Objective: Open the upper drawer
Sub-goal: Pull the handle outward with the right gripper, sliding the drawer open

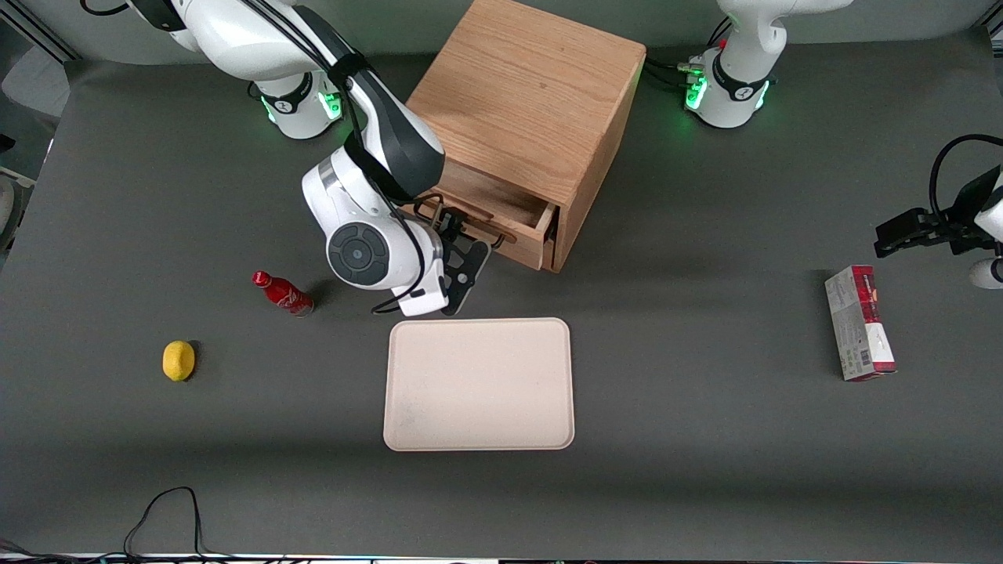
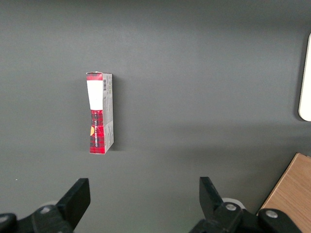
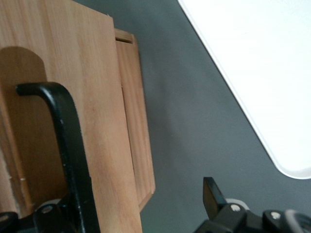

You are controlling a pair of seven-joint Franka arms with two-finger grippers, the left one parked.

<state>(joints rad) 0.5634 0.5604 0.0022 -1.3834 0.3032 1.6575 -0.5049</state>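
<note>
Upper drawer (image 1: 513, 223) of the light oak wooden cabinet (image 1: 533, 102) — a wide shallow wooden box with a black wire handle (image 3: 65, 145) — sticks out a little from the cabinet front, toward about 7 o'clock in the front view. It sits near the middle of the grey desk (image 1: 705, 439), farther from the front camera than the flat cream tray (image 1: 479, 384).

The right arm's gripper (image 1: 462, 247) is right at the drawer front. Its fingers (image 3: 214, 194) are apart, one on each side of the handle bar — not squeezing it, as far as I can see.

The handle runs along the drawer front, from about 10 to 4 o'clock. So I think the pull must go straight out, toward 7 o'clock, not sideways.
</note>
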